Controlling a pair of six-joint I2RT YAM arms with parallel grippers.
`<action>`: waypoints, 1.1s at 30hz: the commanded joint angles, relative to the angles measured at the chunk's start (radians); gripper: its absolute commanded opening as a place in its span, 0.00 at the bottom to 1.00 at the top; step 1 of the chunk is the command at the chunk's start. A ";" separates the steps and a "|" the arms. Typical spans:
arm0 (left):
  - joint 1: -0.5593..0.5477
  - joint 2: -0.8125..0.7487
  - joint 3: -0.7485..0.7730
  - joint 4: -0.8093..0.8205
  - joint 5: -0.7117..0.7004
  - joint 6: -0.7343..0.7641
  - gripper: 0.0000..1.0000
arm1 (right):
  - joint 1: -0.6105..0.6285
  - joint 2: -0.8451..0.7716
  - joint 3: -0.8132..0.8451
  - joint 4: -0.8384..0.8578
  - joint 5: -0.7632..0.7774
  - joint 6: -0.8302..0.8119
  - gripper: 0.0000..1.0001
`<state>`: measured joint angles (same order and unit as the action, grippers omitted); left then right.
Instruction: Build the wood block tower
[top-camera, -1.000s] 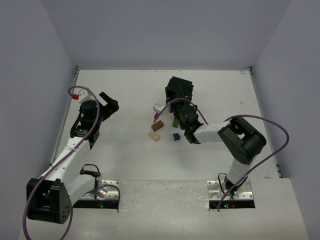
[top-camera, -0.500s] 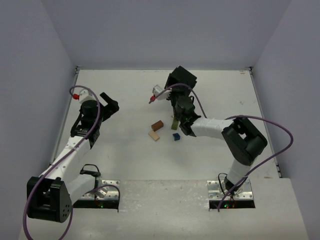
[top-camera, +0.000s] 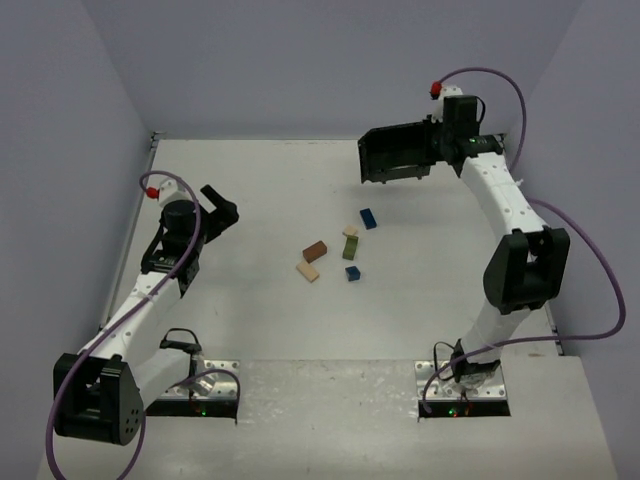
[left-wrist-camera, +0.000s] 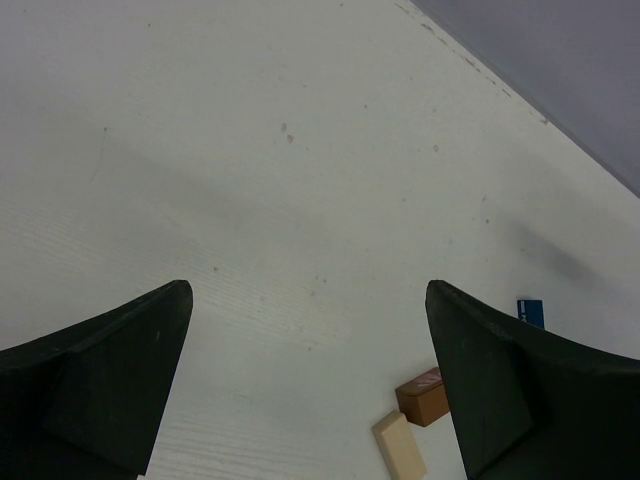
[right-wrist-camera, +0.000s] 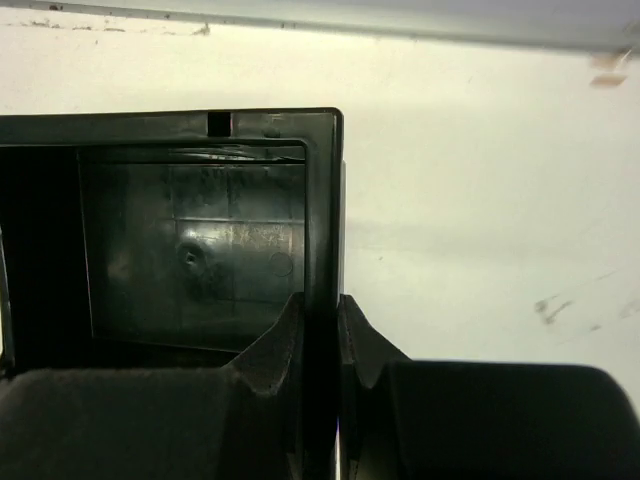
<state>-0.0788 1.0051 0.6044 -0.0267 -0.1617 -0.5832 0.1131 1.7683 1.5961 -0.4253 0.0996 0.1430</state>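
The wood blocks lie loose near the table's middle: a reddish brown one (top-camera: 316, 250), a pale tan one (top-camera: 308, 271), an olive green one (top-camera: 350, 247) with a small tan piece (top-camera: 351, 231) at its far end, and two dark blue ones (top-camera: 353, 272) (top-camera: 369, 218). No stack stands among them. My left gripper (top-camera: 218, 208) hovers open at the left, with nothing between its fingers. Its wrist view shows the brown block (left-wrist-camera: 425, 396), the tan block (left-wrist-camera: 400, 448) and a blue block (left-wrist-camera: 530, 310). My right gripper (right-wrist-camera: 322, 300) is shut on the wall of the black bin (right-wrist-camera: 190, 240).
The black bin (top-camera: 395, 155) hangs tipped on its side above the table's far right. Its inside looks empty in the right wrist view. Grey walls close in the table (top-camera: 250, 170) on three sides. The arm bases sit at the near edge.
My right arm has swung up and back to the far right, carrying the black bin away from the blocks. A blue and a small tan block now show. The left arm has stayed still.
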 joint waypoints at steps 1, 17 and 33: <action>0.005 0.010 0.044 0.042 0.027 0.013 1.00 | -0.115 0.093 0.097 -0.079 -0.188 0.306 0.00; 0.005 0.060 0.041 0.085 0.061 0.004 1.00 | -0.355 0.351 0.069 0.137 -0.003 0.532 0.02; 0.005 0.091 0.095 0.030 0.102 0.002 1.00 | -0.333 0.103 -0.131 0.227 -0.005 0.409 0.99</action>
<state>-0.0788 1.1210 0.6464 -0.0095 -0.0858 -0.5808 -0.2390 2.0328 1.4789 -0.2626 0.1377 0.6224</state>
